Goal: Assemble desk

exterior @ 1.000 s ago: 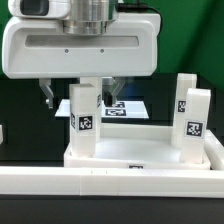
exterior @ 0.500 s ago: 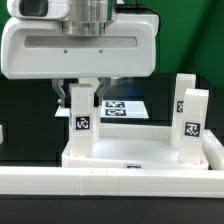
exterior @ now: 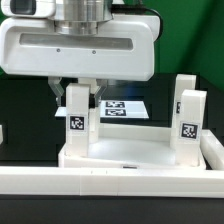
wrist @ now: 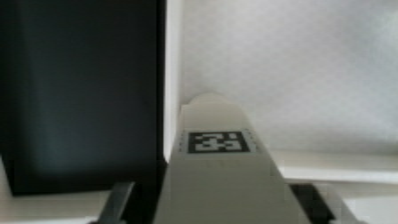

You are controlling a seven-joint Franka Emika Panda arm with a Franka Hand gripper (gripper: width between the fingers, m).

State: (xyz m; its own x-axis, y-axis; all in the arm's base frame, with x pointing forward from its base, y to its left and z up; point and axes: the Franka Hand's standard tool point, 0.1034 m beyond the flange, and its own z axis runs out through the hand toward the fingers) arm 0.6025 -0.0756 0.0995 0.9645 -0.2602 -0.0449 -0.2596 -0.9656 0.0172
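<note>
Seen from the exterior view: a wide white tabletop [exterior: 140, 152] with a raised rim, lying flat on the black table [exterior: 25, 115] right behind the long white border rail [exterior: 110, 180] — four square white legs standing upright at its corners, each with a black-and-white tag. Clamped on a leg [exterior: 76, 120] toward the exterior view's left: the gripper [exterior: 76, 92], jaws partly closed against its sides near the top, the leg leaning a little. Free of any hold at the exterior view's right: two other legs [exterior: 188, 120], bare tabletop between them and the held one — and farther back, flat on the table, the marker board [exterior: 122, 108].
</note>
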